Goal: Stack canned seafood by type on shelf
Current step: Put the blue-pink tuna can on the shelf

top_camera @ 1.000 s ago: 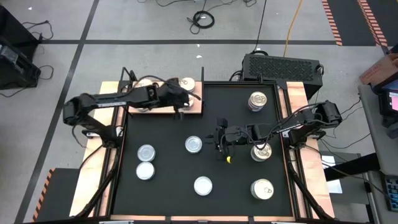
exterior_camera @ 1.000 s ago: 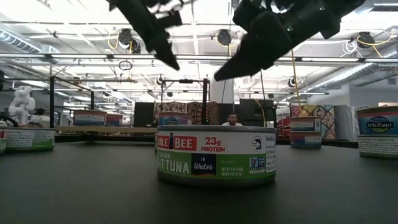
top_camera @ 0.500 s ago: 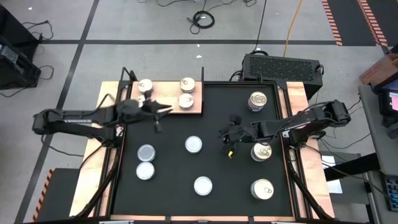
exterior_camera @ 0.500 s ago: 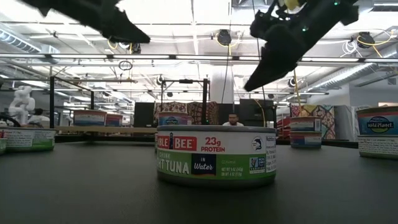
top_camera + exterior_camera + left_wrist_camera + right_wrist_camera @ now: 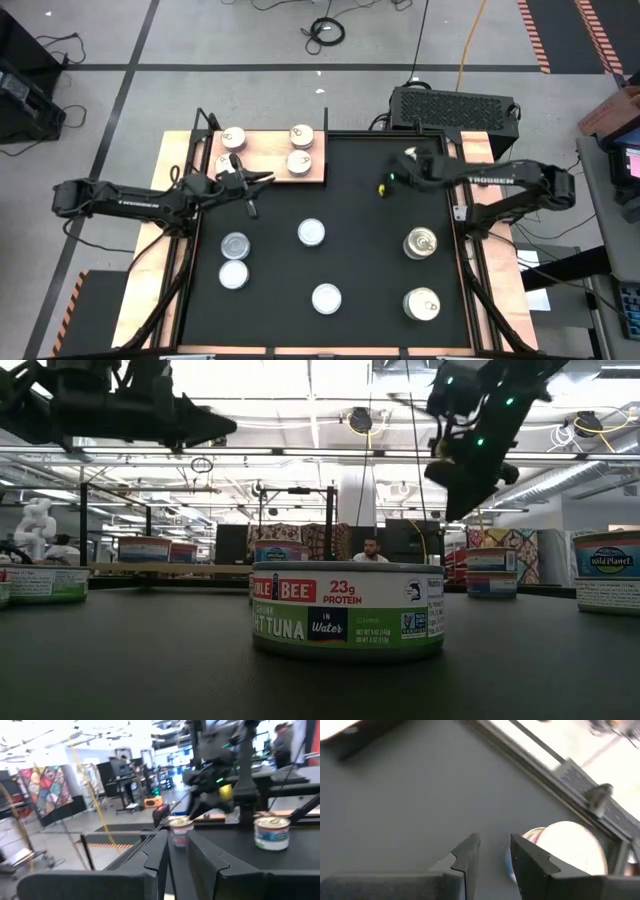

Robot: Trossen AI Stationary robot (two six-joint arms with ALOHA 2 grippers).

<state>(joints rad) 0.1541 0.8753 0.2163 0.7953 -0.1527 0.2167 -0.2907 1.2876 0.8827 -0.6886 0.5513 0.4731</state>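
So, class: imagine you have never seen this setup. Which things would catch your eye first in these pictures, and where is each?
In the low view a green-labelled tuna tin fills the middle of the black mat. From above, both dark arms stretch inward: the left tool hangs just beside the wooden shelf at the mat's far left corner, and the right tool hovers near the far right. Four tins sit on the shelf; the others are scattered over the mat.

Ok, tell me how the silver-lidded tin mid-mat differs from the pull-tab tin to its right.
The silver-lidded tin has a plain bluish-silver lid; the pull-tab tin has a cream-gold lid with a ring pull. The silver-lidded tin sits mid-mat, the pull-tab tin near the right edge of the black mat. Both are round, upright and on the mat, not on the shelf.
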